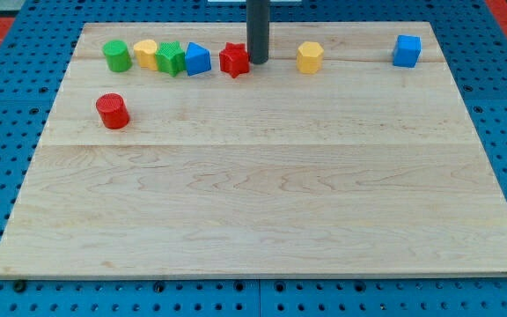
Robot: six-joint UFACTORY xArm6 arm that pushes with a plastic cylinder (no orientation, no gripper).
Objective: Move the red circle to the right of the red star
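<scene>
pale wooden board point(262, 202) on blue pegboard point(7, 132)

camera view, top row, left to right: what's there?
green cylinder → yellow block → green block → blue block → red star → my tip → yellow hexagon → blue cube

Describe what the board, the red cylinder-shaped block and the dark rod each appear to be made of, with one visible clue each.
Pale board: likely wood, matt; grain lines and plank seams show.
Red cylinder block: probably plastic, uniform saturated colour, slight sheen.
Dark rod, my tip just right of the red star block: smooth, grey-black; metal or plastic, cannot tell.
</scene>
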